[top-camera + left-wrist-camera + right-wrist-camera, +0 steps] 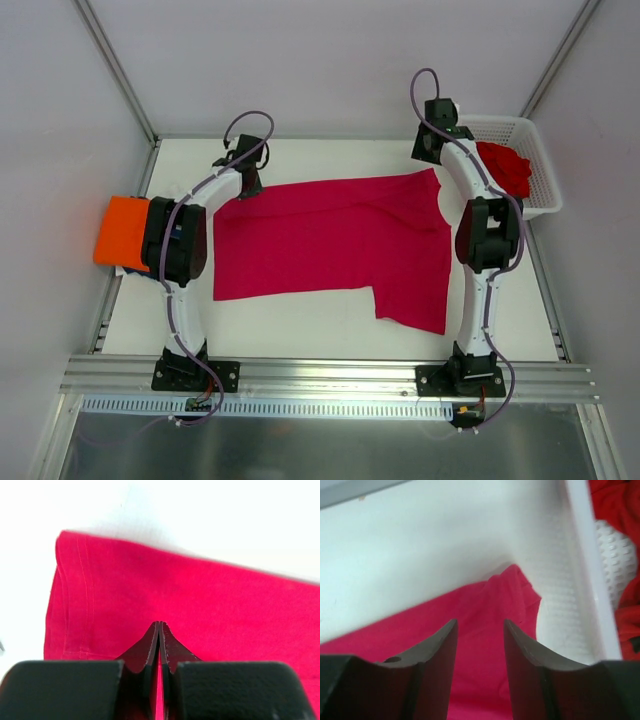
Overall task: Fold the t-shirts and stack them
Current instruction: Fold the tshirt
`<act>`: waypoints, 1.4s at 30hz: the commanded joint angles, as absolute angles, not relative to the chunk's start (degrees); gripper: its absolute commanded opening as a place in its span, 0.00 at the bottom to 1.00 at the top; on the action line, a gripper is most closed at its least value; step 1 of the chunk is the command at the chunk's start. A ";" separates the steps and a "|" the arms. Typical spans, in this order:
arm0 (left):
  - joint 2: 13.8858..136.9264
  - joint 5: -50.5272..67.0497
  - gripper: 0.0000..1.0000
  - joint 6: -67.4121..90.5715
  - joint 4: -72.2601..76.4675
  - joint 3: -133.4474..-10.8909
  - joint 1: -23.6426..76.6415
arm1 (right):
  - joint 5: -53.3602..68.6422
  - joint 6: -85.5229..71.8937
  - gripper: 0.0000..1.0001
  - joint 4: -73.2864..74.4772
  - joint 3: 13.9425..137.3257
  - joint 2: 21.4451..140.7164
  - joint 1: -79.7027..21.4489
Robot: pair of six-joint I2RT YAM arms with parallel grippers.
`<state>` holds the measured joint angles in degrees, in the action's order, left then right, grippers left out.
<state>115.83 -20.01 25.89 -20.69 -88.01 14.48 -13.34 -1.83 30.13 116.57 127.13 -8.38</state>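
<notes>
The crimson-pink t-shirt (330, 240) lies spread flat across the table, with one part reaching toward the near edge on the right. My left gripper (247, 185) is just above its far left corner, jaws shut (160, 625), and a strip of pink cloth shows between the fingers. My right gripper (431, 152) hangs over the far right corner (512, 587) of the shirt, open (480, 622), with nothing between its fingers. A red t-shirt (505, 165) is bunched in the basket. An orange t-shirt (125, 228) lies at the left edge on a dark blue one (128, 270).
The white lattice basket (535, 140) stands at the far right corner, its wall (585, 565) close beside my right gripper. Metal frame posts rise at both far corners. A rail runs along the near edge under the arm bases.
</notes>
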 commanded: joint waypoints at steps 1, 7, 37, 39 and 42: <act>116.62 -19.87 0.00 24.78 -21.53 -91.40 13.19 | -20.21 -0.53 0.46 35.33 121.99 129.63 -8.61; 121.10 -18.20 0.00 25.58 -21.71 -93.34 11.34 | -22.15 0.53 0.52 38.14 125.77 133.50 -7.65; 125.07 -13.71 0.00 27.69 -26.54 -96.68 8.00 | -13.72 -1.76 0.54 44.91 129.37 138.78 -4.22; 124.98 -13.71 0.00 27.60 -26.54 -96.50 8.00 | -11.88 -1.15 0.54 44.91 129.99 139.39 -4.13; 124.98 -13.80 0.00 27.60 -26.63 -96.50 8.00 | -7.85 -0.53 0.53 44.56 130.17 139.48 -4.13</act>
<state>124.55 -13.98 26.65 -24.93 -94.80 8.51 -13.56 -1.34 43.24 127.39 139.33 -4.25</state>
